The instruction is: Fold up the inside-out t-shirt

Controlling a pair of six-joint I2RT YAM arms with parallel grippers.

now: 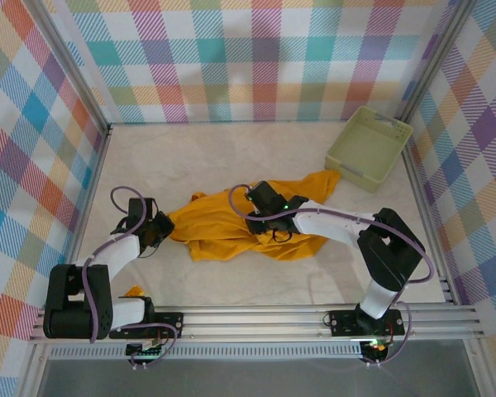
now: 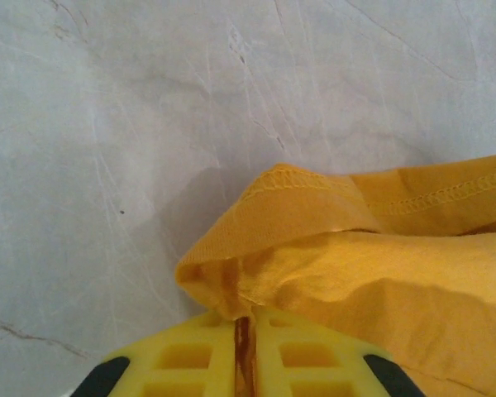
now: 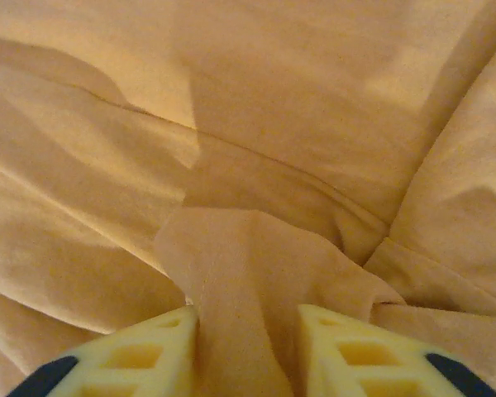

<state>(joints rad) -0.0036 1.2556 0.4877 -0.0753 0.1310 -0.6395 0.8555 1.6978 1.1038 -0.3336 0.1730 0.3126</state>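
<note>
A pale, marble-veined desk [image 1: 231,157] sits inside bright plaid walls [image 1: 256,58], with a pale green plastic basket [image 1: 369,142] at its far right corner. The inside-out t-shirt [image 1: 223,227], soft mustard-orange cotton with stitched hems, lies crumpled mid-desk. The left arm reaches forward, and the left end effector [image 2: 244,318] is clenched on the shirt's folded left edge. The right arm stretches leftward, low over the cloth. The right end effector [image 3: 248,322] is closing on a raised ridge of fabric.

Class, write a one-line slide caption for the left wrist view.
Left tool shut on a hemmed edge of the mustard-orange t-shirt, pale table beyond.
</note>
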